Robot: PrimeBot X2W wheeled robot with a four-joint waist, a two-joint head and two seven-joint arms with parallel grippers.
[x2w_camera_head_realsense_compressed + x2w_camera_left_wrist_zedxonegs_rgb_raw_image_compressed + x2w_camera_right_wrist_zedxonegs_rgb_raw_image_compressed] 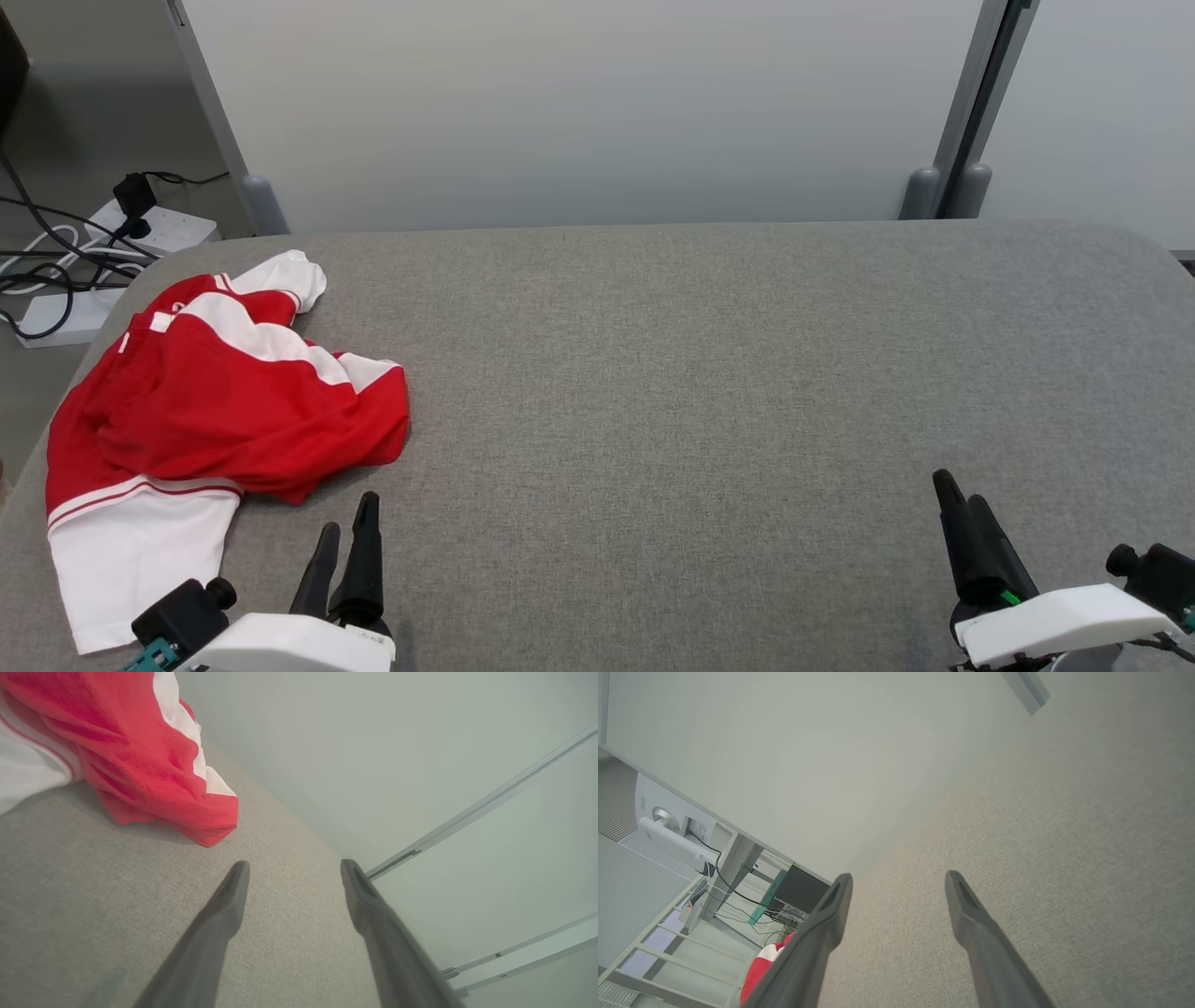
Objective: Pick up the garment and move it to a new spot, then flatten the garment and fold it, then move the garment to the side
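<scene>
Left end effector (294, 863), jaws apart and empty, sits at the table's (700, 373) front edge just short of the crumpled red-and-white garment (215, 401), possibly a jersey, heaped along the left edge; right end effector (899, 875), likewise apart, by the front right corner

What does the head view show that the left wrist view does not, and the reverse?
Head view: the open right end effector and a power strip on the floor. Left wrist view: the wide gap between the fingers of the left end effector. Both: the red and white garment crumpled on the grey table, the left end effector apart from it.
</scene>
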